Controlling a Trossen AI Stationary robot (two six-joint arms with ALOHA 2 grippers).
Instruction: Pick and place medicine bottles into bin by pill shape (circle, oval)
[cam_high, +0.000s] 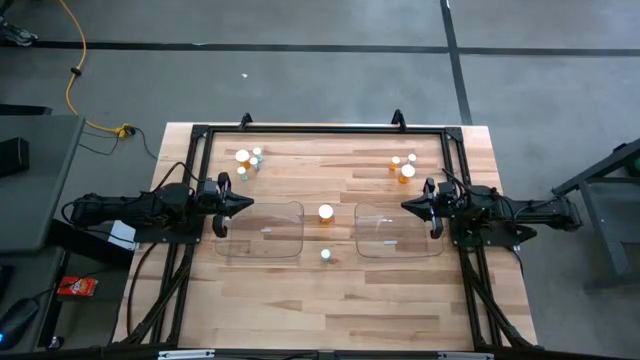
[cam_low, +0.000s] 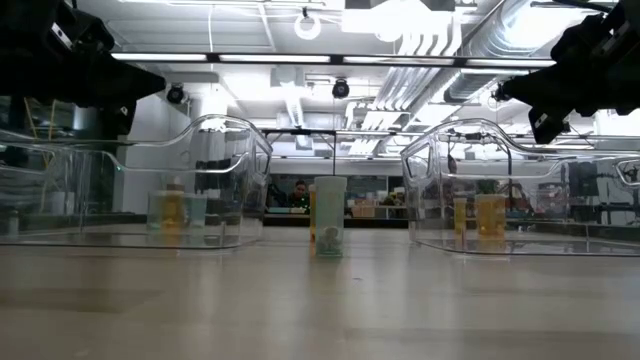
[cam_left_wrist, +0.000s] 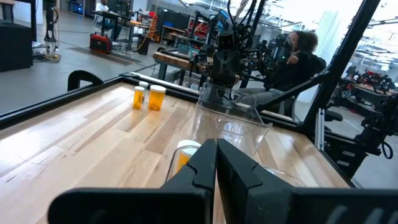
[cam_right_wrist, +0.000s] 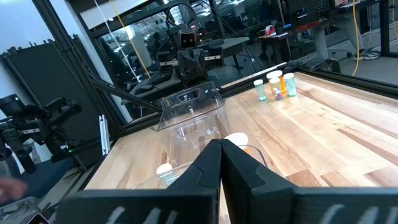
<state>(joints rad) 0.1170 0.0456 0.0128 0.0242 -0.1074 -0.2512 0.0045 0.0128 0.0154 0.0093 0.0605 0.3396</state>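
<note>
Bottles: small cylinders with white round caps; one amber bottle (cam_high: 325, 212) and one pale bottle (cam_high: 325, 255) stand midway between both claws.
Clusters: left group (cam_high: 247, 160) and right group (cam_high: 404, 166) stand beyond each claw.
Bins: clear plastic left bin (cam_high: 262, 230) and right bin (cam_high: 398, 231), rounded corners, each directly ahead of a claw.
Left claw (cam_high: 244, 204): fingers closed, empty.
Right claw (cam_high: 408, 207): closed, empty.
Table (cam_high: 330, 300): pale wood planks.

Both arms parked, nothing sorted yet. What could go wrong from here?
1. The orange bottle and the pale bottle stand in the narrow gap between the two clear bins; a tool coming in could clip a bin wall.
2. The far-left cluster and far-right cluster are tightly packed; grabbing one may topple its neighbours.
</note>
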